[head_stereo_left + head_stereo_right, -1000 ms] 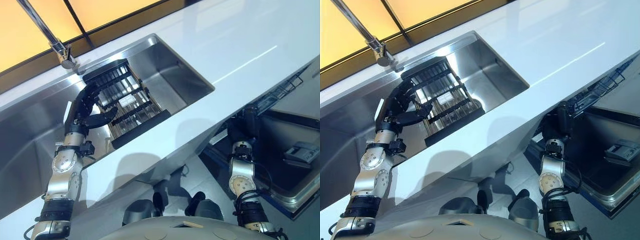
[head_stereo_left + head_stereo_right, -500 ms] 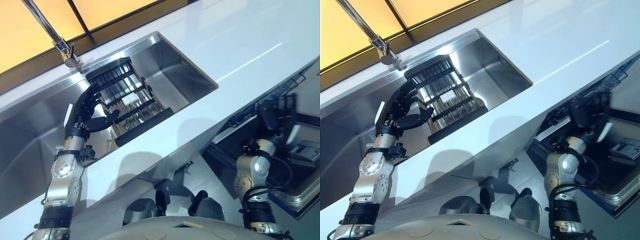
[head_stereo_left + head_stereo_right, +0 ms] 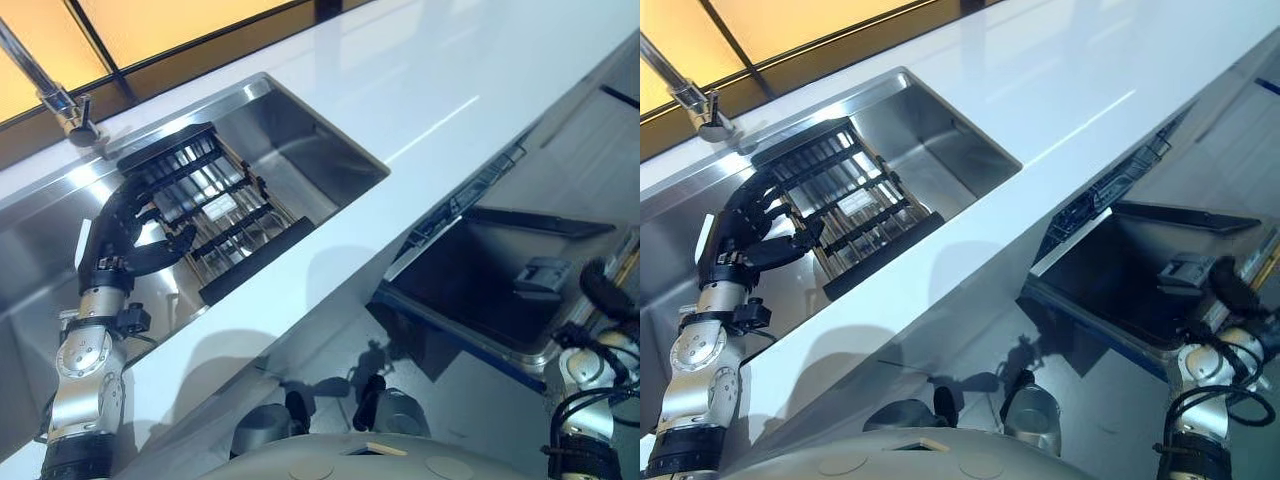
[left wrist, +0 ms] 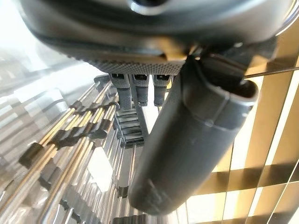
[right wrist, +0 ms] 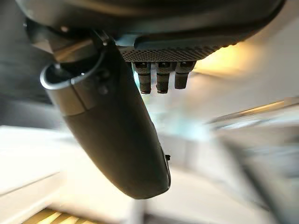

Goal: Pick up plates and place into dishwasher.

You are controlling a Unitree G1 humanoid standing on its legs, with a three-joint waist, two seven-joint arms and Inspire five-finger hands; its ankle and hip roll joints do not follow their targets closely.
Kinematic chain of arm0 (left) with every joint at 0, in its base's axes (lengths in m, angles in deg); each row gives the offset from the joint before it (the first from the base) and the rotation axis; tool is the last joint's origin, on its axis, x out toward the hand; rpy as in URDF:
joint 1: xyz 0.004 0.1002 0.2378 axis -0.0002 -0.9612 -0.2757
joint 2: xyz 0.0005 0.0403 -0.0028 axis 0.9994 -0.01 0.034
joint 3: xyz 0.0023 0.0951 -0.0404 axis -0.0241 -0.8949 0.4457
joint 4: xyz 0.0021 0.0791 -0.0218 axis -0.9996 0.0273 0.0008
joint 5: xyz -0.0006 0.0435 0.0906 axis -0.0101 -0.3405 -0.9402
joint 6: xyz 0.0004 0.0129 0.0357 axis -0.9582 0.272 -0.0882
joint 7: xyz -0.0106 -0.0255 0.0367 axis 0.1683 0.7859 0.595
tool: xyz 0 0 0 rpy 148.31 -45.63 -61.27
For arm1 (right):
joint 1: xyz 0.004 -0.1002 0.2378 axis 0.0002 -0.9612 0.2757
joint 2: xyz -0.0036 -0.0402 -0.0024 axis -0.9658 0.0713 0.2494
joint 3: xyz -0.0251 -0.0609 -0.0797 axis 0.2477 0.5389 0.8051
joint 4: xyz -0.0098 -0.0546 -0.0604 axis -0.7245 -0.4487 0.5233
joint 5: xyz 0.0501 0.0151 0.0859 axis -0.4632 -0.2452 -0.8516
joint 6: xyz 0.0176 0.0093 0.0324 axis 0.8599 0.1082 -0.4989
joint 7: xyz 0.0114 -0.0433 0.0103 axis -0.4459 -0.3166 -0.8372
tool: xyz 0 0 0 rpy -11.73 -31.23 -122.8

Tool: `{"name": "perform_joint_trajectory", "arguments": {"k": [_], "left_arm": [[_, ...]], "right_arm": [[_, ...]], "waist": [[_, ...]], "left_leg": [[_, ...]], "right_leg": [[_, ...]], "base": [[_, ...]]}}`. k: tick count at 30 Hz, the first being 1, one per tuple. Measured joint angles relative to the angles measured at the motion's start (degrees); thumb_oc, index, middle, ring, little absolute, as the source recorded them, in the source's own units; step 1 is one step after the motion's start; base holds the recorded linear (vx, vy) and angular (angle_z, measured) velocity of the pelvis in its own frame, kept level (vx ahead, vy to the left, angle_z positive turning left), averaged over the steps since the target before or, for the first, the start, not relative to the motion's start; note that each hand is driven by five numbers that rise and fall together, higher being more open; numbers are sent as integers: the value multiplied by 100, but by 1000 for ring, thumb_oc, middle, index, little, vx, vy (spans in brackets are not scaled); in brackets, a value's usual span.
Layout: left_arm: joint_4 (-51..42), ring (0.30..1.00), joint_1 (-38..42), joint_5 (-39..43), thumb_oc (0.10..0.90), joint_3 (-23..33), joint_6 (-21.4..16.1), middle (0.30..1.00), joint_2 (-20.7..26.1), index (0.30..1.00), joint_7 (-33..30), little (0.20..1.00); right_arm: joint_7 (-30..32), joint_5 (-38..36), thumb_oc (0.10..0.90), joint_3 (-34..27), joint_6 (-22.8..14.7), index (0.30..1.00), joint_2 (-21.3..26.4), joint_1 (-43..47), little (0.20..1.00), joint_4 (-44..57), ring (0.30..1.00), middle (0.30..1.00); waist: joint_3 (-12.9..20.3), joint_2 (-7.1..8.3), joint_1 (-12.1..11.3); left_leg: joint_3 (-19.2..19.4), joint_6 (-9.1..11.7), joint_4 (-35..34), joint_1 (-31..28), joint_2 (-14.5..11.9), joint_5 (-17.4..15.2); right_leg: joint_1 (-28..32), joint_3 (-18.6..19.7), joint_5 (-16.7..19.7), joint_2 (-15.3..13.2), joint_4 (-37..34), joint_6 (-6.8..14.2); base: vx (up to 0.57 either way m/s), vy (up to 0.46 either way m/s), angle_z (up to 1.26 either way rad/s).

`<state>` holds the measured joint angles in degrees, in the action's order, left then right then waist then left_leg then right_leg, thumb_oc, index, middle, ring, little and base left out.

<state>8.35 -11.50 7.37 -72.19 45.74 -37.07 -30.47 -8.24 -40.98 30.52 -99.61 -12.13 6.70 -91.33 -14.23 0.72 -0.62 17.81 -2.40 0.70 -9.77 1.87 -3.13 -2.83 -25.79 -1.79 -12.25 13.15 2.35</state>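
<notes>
Steel sink [image 3: 320, 160] at upper left of the white counter [image 3: 450, 90] holds one black rack [image 3: 215, 215]; my left hand [image 3: 125, 235] hovers there, fingers relaxed. One dishwasher [image 3: 480, 290] gapes lower right by my right hand [image 3: 1230, 290], released.

Left robot hand [image 3: 752, 232] open beside sink rack [image 3: 845, 205].

- A kitchen.
- A stainless steel sink [image 3: 300, 150] is set into a long white countertop [image 3: 450, 70], at about 10 o'clock.
- A chrome tap [image 3: 60, 95] stands at its far rim.
- A black dish rack [image 3: 215, 215] sits in the basin.
- An open dishwasher [image 3: 490, 290] lies under the counter at 3 o'clock.
</notes>
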Motion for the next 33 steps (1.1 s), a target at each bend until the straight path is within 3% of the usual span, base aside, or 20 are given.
{"name": "perform_joint_trajectory", "arguments": {"k": [4, 9, 14, 16, 20, 25, 29, 33], "left_arm": [[218, 900, 66, -1, 800, -14, 23, 900, 244, 900, -61, 900], [374, 900, 142, 0, 800, -48, 107, 900, 393, 900, -222, 900], [432, 900, 289, 6, 800, -343, 124, 900, 404, 900, -549, 900], [432, 900, 426, 13, 800, -475, 126, 900, 405, 900, -678, 900], [422, 900, 701, 115, 800, -682, 152, 900, 405, 900, -840, 900], [411, 900, 926, 120, 800, -738, 97, 900, 424, 900, -970, 900], [385, 900, 1205, 135, 800, -742, -138, 900, 634, 900, -1148, 900], [353, 900, 1383, 235, 800, -704, -117, 900, 1102, 900, -1136, 900]], "right_arm": [[-65, -612, 800, -7, 171, 900, 1, 56, 900, -996, 900, 900], [170, -845, 800, -148, 174, 900, 21, 238, 900, -1746, 900, 900], [638, -1430, 800, -376, 127, 900, 314, 513, 900, -2341, 900, 900], [537, -2070, 800, -600, 16, 900, 483, 718, 900, -2608, 900, 900], [-202, -3302, 800, -844, -186, 900, 797, 1045, 900, -2774, 900, 900], [-979, -4324, 800, -831, -300, 900, 811, 1362, 900, -2782, 900, 900], [-2174, -5692, 800, -815, -626, 900, 868, 1582, 900, -2786, 900, 900], [-3142, -6102, 800, -682, -576, 900, 1138, 1592, 900, -2813, 900, 900]], "waist": [[18, -31, 110], [44, -93, 196], [-53, -378, 203], [-149, -514, 199], [-501, -781, 234], [-732, -893, 236], [-997, -1020, 197], [-1213, -1094, 212]], "left_leg": [[134, 47, 7, 4, -97, -9], [179, 112, 20, 6, -176, -28], [177, 103, 215, 273, -174, -77], [173, 63, 366, 473, -143, -121], [270, -37, 825, 869, -37, -306], [300, -93, 1878, 1575, -27, -792], [277, -133, 3154, 2422, -236, -1318], [252, -178, 3949, 2943, -402, -1628]], "right_leg": [[18, 52, 100, 121, -203, -6], [18, 99, 102, 217, -225, -9], [-210, 126, 100, 161, -116, -14], [-422, 137, 72, 63, 50, -51], [-898, 165, -110, -300, 673, -218], [-1621, 320, -552, -721, 1688, -247], [-2303, 451, -881, -911, 2538, -348], [-2737, 500, -1064, -1009, 3052, -404]], "base": [[10, -149, -17], [13, -142, -7], [-83, -50, 0], [-81, 71, 3], [-67, 96, 3], [-102, 25, 3], [-100, -36, 5], [-36, -43, -4]]}}
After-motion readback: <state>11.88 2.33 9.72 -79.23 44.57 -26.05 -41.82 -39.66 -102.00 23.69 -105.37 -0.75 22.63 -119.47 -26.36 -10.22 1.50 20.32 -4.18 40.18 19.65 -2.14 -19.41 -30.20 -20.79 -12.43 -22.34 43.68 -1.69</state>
